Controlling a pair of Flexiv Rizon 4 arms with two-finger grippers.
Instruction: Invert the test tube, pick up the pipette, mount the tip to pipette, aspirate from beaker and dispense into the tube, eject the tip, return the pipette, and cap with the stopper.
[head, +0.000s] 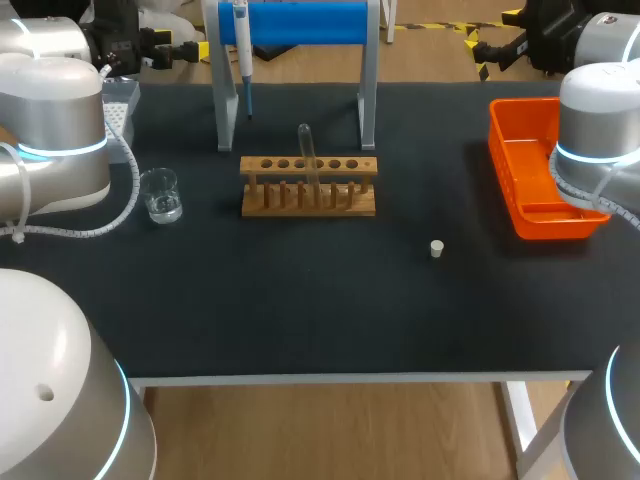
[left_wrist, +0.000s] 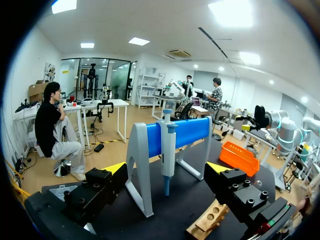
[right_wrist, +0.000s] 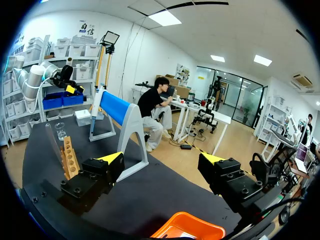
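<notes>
A clear test tube (head: 305, 157) stands upside down in the wooden rack (head: 308, 188) at mid-table; it also shows in the right wrist view as the test tube (right_wrist: 52, 141) on the rack (right_wrist: 70, 161). The pipette (head: 242, 52) hangs on the blue-barred stand (head: 300, 22). A glass beaker (head: 160, 194) sits left of the rack, and a small white stopper (head: 437, 248) lies to its right. My left gripper (left_wrist: 166, 169) is open, high above the table, with the pipette (left_wrist: 168, 150) ahead of it. My right gripper (right_wrist: 162, 160) is open, above the far right corner, holding nothing.
An orange bin (head: 540, 170) stands at the right edge, seen also as the bin (right_wrist: 187, 227) under the right gripper. A grey tip box (head: 120, 105) sits at the far left behind my left arm. Bare black mat lies in front of the rack.
</notes>
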